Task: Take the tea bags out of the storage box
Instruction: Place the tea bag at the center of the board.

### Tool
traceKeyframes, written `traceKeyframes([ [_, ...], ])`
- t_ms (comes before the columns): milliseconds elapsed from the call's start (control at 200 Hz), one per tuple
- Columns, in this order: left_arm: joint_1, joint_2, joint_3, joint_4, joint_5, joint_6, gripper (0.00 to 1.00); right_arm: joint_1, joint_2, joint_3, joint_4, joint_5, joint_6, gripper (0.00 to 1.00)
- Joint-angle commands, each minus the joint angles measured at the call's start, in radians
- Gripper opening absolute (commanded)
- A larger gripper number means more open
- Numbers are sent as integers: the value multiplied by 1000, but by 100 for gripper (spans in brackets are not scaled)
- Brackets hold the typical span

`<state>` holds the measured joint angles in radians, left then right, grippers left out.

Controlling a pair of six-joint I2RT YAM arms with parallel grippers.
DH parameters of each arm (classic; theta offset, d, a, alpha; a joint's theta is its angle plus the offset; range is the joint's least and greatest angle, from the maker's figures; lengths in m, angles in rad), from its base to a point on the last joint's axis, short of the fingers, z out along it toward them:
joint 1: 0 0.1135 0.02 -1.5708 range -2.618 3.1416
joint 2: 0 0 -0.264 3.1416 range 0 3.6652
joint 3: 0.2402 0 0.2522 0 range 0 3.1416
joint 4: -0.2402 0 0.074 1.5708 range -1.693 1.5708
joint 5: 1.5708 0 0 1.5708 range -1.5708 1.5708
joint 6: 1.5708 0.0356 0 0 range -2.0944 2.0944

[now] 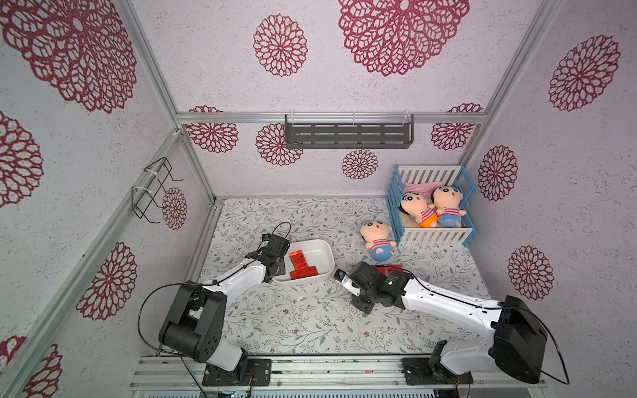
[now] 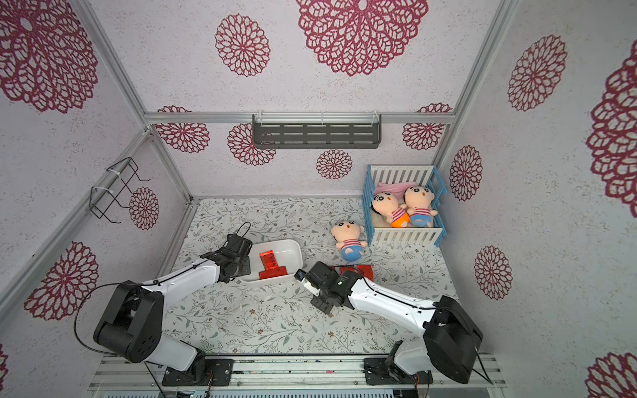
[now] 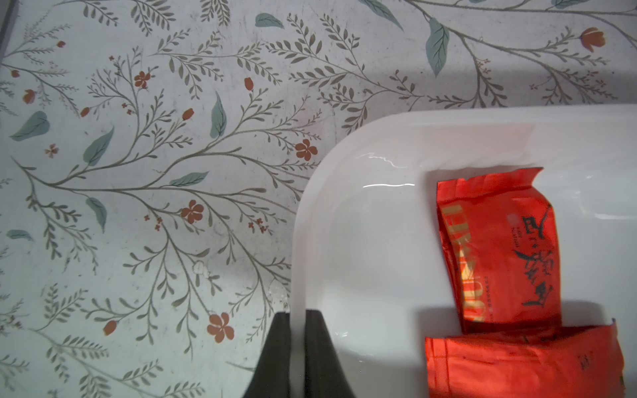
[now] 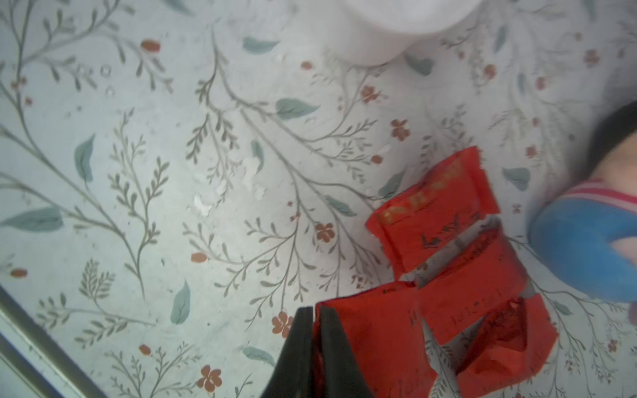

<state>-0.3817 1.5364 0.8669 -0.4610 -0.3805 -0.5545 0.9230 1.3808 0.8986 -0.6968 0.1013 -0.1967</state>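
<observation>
Left gripper (image 3: 298, 315) clamps storage box (image 3: 379, 127) rim; right gripper (image 4: 313, 312) pinches a tea bag (image 4: 372, 337). Advise low release onto pile (image 4: 465, 275), box's three o'clock.

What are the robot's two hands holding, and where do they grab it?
Left gripper pinches the rim of the white plastic tub. Right gripper pinches one edge of a shiny red foil tea bag.

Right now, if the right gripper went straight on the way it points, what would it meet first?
Probably the floral-patterned table cover just ahead of the right gripper, which pinches a red foil sachet beside three others; depth is unclear.
</observation>
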Motion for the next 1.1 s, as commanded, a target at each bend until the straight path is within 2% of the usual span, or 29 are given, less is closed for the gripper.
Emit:
traceKeyframes([
  [0, -14, 33, -14, -57, -1, 10, 0, 33, -8, 5, 75, -60, -117, 11],
  [270, -15, 34, -12, -57, -1, 11, 0, 65, 73, -22, 85, -99, -186, 9],
  [510, -14, 34, -12, -57, -1, 11, 0, 91, 72, -60, 109, -80, -227, 13],
  [610, -16, 36, -11, -59, -2, 11, 0, 94, 47, -82, 121, -80, -243, 24],
  [771, -17, 37, -11, -59, -5, 10, 0, 117, 9, -118, 125, -24, -249, 56],
  [911, -17, 39, -9, -59, -5, 10, 0, 128, -95, -105, 168, 55, -209, 68],
  [991, -18, 43, -8, -61, -5, 10, 0, 99, -154, -27, 227, 158, -42, 79],
  [1031, -17, 45, -6, -62, -6, 10, 0, 59, -178, 22, 230, 151, 70, 84],
  [1096, -19, 46, -5, -64, -9, 10, 0, -30, -213, 73, 245, 79, 253, 86],
])
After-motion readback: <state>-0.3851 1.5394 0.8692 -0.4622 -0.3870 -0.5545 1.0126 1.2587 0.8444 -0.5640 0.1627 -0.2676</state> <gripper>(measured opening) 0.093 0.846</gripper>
